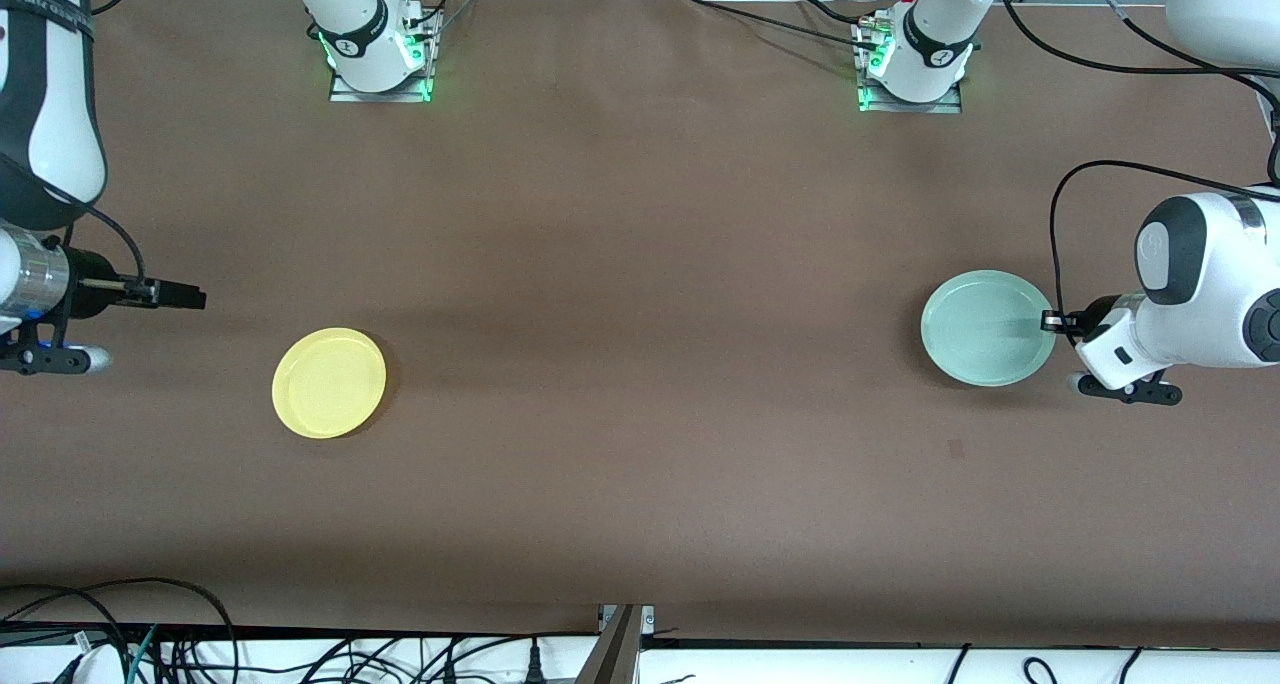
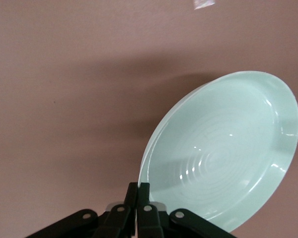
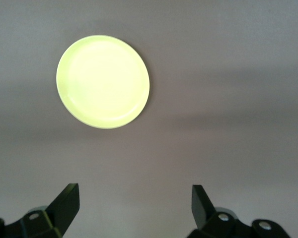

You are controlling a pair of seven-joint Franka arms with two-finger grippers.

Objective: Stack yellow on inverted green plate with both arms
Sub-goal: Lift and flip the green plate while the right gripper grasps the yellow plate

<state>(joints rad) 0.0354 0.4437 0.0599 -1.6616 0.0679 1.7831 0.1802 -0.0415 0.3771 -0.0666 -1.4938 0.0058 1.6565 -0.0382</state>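
Observation:
The pale green plate (image 1: 988, 327) is at the left arm's end of the table, hollow side up. My left gripper (image 1: 1050, 321) is shut on its rim at the edge toward that end. In the left wrist view the green plate (image 2: 223, 153) looks tilted, with a shadow under it, and the left gripper (image 2: 138, 187) pinches its rim. The yellow plate (image 1: 329, 382) lies flat toward the right arm's end. My right gripper (image 1: 190, 296) hovers open beside it, apart from it. In the right wrist view the right gripper (image 3: 135, 198) holds nothing and the yellow plate (image 3: 103, 82) lies ahead.
The brown table (image 1: 640, 264) stretches bare between the two plates. Both arm bases (image 1: 380, 54) (image 1: 912, 69) stand along the table's edge farthest from the front camera. Cables (image 1: 150, 634) hang along the nearest edge. A small dark mark (image 1: 955, 449) lies near the green plate.

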